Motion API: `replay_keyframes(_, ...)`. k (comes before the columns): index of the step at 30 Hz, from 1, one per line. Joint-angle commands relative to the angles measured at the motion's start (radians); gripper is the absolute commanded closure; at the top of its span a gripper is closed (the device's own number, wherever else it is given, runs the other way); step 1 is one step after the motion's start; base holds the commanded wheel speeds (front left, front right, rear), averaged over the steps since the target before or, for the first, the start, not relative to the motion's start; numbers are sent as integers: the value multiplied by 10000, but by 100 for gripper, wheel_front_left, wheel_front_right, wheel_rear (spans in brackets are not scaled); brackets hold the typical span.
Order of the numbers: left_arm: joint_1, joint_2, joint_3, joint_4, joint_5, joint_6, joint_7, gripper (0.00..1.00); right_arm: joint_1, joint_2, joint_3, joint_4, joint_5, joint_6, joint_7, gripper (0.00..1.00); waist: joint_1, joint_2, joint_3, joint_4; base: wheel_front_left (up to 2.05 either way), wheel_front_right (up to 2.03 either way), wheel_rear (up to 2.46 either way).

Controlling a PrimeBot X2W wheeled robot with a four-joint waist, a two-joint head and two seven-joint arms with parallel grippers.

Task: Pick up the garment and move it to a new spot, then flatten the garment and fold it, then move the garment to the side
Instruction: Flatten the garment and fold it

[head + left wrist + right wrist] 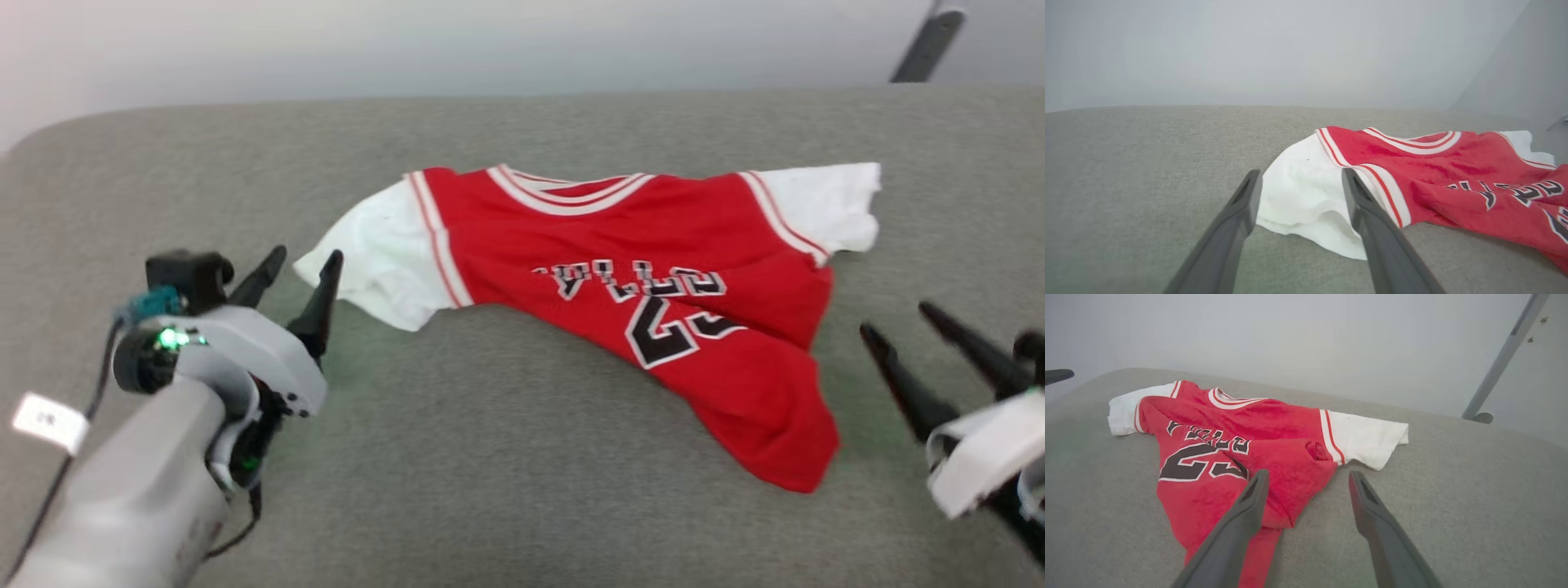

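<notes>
The garment [637, 302], a red jersey with white sleeves and a black "23", lies rumpled and front-up on the grey padded surface, its collar toward the far side. Its lower part is bunched and skewed toward the near right. My left gripper [309, 260] stands open at the tip of the jersey's left white sleeve [1306, 200], with nothing held. In the left wrist view my left gripper [1299, 179] frames that sleeve between its fingers. My right gripper [894, 318] is open just right of the red hem. In the right wrist view my right gripper [1308, 477] hovers near the garment [1216, 457].
The grey padded surface [490, 490] stretches wide to all sides of the jersey. A dark slanted pole [927, 45] stands beyond its far right edge, seen as a grey pole [1498, 363] in the right wrist view. A pale wall lies behind.
</notes>
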Motion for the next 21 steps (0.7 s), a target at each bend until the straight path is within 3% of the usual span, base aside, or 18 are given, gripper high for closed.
replay_keyframes(1,351,37,356,-434,281,325,-53,0,-444,-173,57,6,56,-15,241,0,0,-1,136,591,0,0,0)
replay_keyframes(4,1412,-199,1530,-1925,1349,1432,-53,0,-1292,-593,333,155,225,-15,963,0,0,-1,431,949,0,0,0)
replay_keyframes(9,2922,-720,2823,-4272,3536,2104,-55,0,-3148,-1388,768,918,832,-15,2528,0,0,-1,1033,1581,0,0,0)
replay_keyframes(15,4022,-1705,3841,-6043,5224,1766,-57,0,-5700,-2698,2153,2130,1750,-16,5025,0,0,-1,2043,2303,0,0,0)
replay_keyframes(21,4354,-2565,4605,-6386,6034,1006,-56,0,-7738,-3642,3776,2897,2153,-15,6138,0,0,-1,2957,2912,0,0,0)
